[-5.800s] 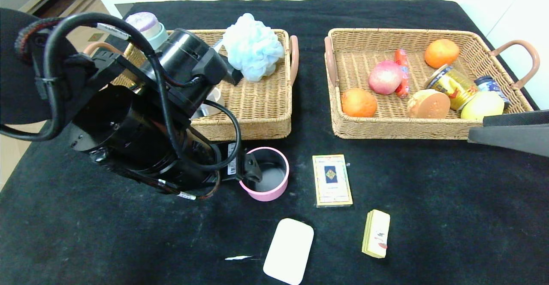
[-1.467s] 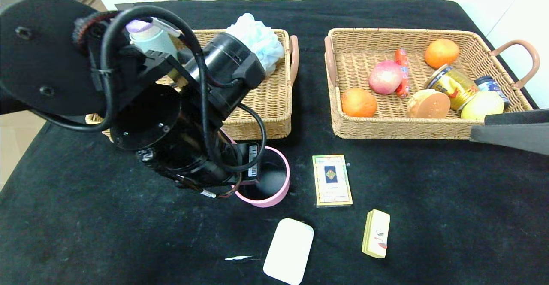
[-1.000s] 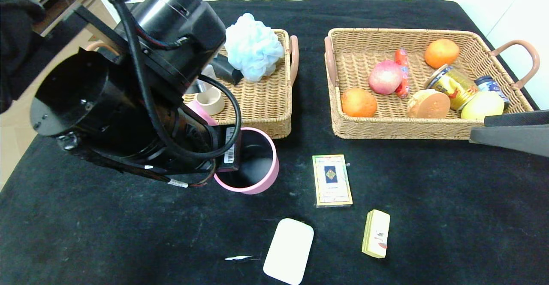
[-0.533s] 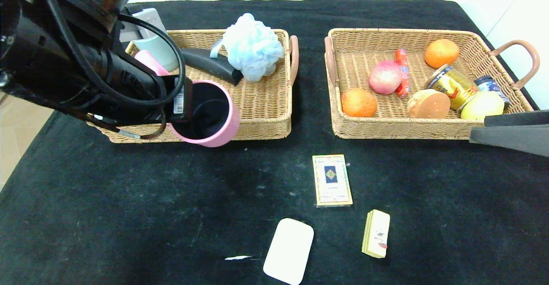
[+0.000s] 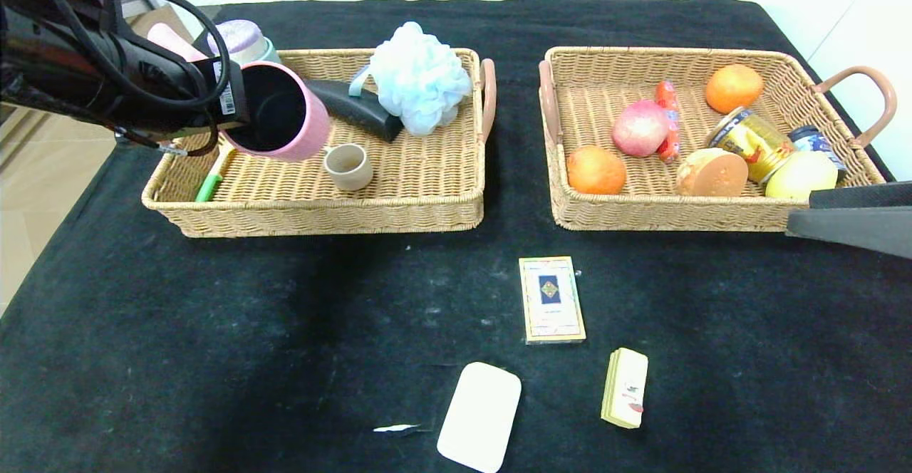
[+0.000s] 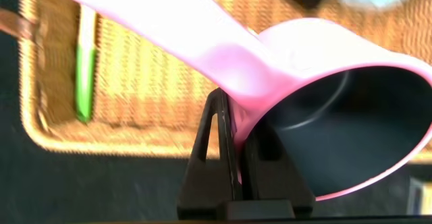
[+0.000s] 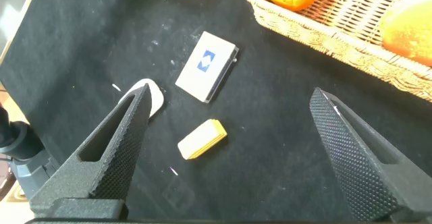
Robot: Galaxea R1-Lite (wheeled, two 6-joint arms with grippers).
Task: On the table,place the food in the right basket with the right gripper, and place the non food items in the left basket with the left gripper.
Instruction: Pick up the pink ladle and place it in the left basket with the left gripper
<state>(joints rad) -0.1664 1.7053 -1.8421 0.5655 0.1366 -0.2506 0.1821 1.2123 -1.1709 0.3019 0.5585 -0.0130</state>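
While the worktop [image 5: 214, 330] keeps the card box [image 5: 551, 299], white bar [image 5: 479, 416] and yellow block [image 5: 625, 387], the left basket [image 5: 320, 206] sits at ten o'clock. Above it, the tilted saucepan [image 5: 274, 111], pinched by left gripper [image 6: 246, 146] fingers, could drop onto the cup [image 5: 348, 167]. Right gripper [image 7: 229, 123], spread, idles at three o'clock.
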